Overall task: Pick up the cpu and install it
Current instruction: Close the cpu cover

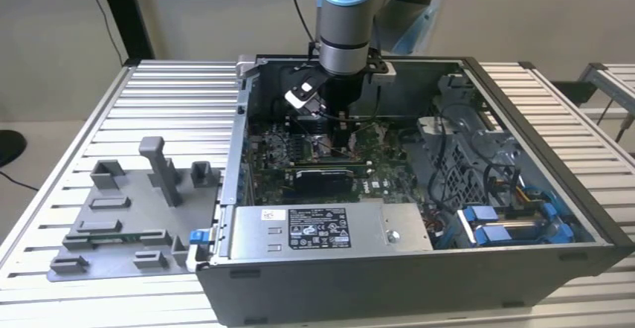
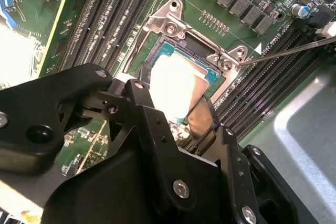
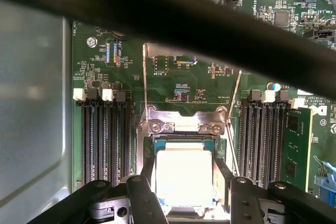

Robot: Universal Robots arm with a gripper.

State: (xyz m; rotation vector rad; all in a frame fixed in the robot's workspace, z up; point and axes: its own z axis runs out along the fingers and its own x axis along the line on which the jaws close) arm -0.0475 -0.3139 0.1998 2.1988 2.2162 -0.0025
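The arm (image 1: 347,23) is seen in the exterior view standing almost upright, its wrist pointed straight down into the open computer case (image 1: 555,194), which lies on a slatted table (image 1: 169,90). The gripper (image 1: 340,138) is lowered to the green motherboard (image 1: 382,157), in the part of the case toward its far edge and the exterior view's left.

In both wrist views the cpu (image 3: 184,182) is shown clamped between the two black fingers (image 3: 148,171), one pressed against each of two opposite edges, so the gripper (image 3: 185,163) is grasping the chip. The cpu (image 2: 176,80) is held level, square over the socket (image 3: 184,125), inside its metal frame. Whether it is already seated or just above the socket cannot be told. Rows of memory slots (image 3: 105,135) are seen on both sides of the socket.

A silver labelled box (image 1: 328,227) lies along the case's near edge, and a grey fixture tray (image 1: 129,216) rests on the table beside the case.
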